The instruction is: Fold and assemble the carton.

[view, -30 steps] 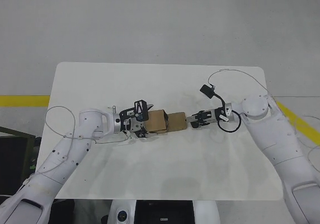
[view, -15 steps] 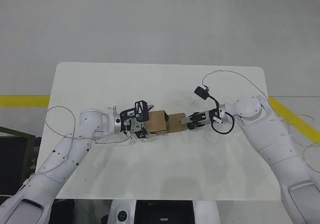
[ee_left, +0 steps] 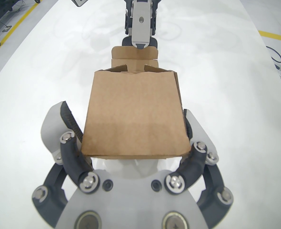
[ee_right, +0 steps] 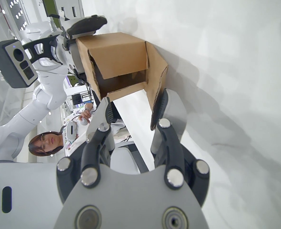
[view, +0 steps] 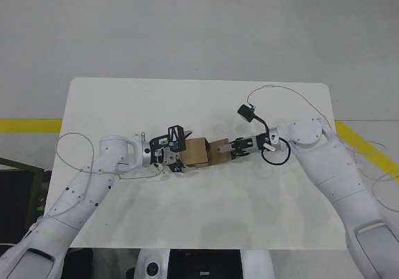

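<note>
Carton [ee_left: 134,110], plain matte brown cardboard, is held in the air above mid-surface with your left tool [ee_left: 127,120] clamped on its two sides at the near end. Beyond that, its far end gapes and a tuck flap [ee_left: 131,54] sticks out. Your right tool [ee_right: 134,107] stands partly spread, one pad [ee_right: 160,106] against that flap's edge. Smooth white surface [view: 185,97] runs wide around, its rounded edges well apart from both tools.
</note>
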